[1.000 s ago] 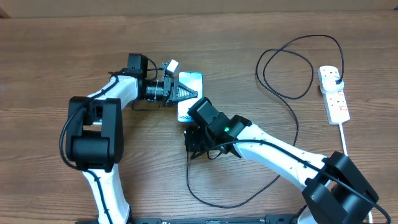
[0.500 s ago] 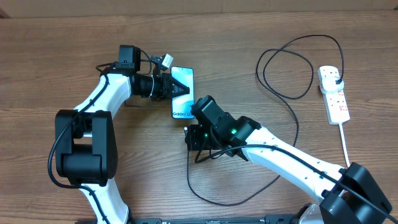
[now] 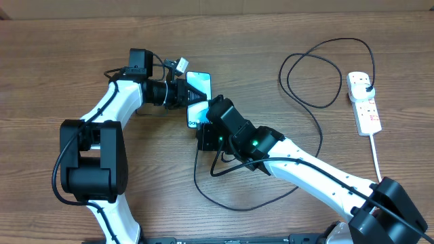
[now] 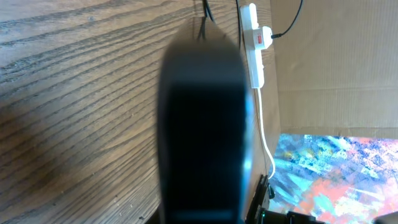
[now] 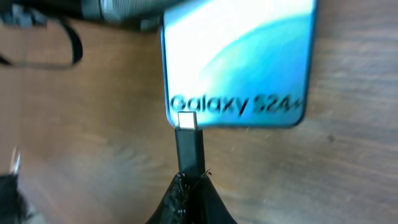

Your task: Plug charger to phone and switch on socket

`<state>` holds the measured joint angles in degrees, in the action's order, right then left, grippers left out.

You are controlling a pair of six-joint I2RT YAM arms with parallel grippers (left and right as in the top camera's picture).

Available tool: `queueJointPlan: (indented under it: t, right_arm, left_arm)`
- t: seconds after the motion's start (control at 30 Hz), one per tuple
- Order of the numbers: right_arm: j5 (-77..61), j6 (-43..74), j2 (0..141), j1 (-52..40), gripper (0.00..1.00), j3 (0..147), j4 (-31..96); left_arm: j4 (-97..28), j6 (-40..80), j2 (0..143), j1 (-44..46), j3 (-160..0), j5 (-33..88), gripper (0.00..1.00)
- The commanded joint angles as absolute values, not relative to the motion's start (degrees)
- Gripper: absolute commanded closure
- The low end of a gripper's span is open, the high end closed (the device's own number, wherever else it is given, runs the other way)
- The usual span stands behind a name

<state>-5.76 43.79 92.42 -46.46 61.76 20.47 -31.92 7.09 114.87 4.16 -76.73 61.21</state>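
My left gripper (image 3: 192,97) is shut on the phone (image 3: 200,84) and holds its upper end well above the table. The light-blue screen with the "Galaxy S24+" text fills the top of the right wrist view (image 5: 239,56). In the left wrist view the phone (image 4: 202,124) is a dark blur that hides the fingers. My right gripper (image 3: 203,133) (image 5: 189,180) is shut on the charger's black connector (image 5: 188,146). Its silver tip meets the phone's lower edge near the left corner. The charger cable (image 3: 315,129) loops across to the socket (image 3: 366,112), where its black plug (image 3: 367,83) sits.
The socket's white cord (image 3: 376,152) runs toward the front right. A slack loop of cable (image 3: 230,205) lies in front of my right arm. The power strip (image 4: 254,43) and a cardboard wall (image 4: 336,62) show in the left wrist view.
My left arm turned the phone a little, then held still. My right gripper carried the connector up to the phone's lower edge, dragging the cable loop leftward.
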Motion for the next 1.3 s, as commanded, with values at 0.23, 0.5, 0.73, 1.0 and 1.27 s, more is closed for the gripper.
queueJointPlan:
  t: [0.23, 0.5, 0.73, 1.0, 1.27]
  right_arm:
    - [-10.1, 44.5, 91.4, -43.2, 0.96, 62.9, 34.4]
    - [-6.6, 46.6, 91.4, -44.2, 0.96, 57.1, 43.6]
    - [-1.1, 51.5, 91.6, -44.2, 0.96, 50.2, 38.4]
    - [-1.1, 52.5, 92.4, -44.2, 0.74, 49.8, 37.8]
    - [-1.3, 54.1, 95.0, -44.2, 0.71, 49.8, 36.0]
  left_arm:
    - [-31.6, 7.4, 113.9, 4.6, -77.0, 62.6, 0.96]
    - [-31.6, 12.5, 113.9, 4.1, -77.0, 53.5, 0.96]
    - [-31.9, 12.5, 113.9, 4.1, -77.0, 53.4, 0.96]
    - [-31.9, 12.5, 113.9, 4.1, -77.0, 53.6, 0.96]
    - [-31.9, 12.9, 113.9, 4.1, -77.0, 53.6, 0.96]
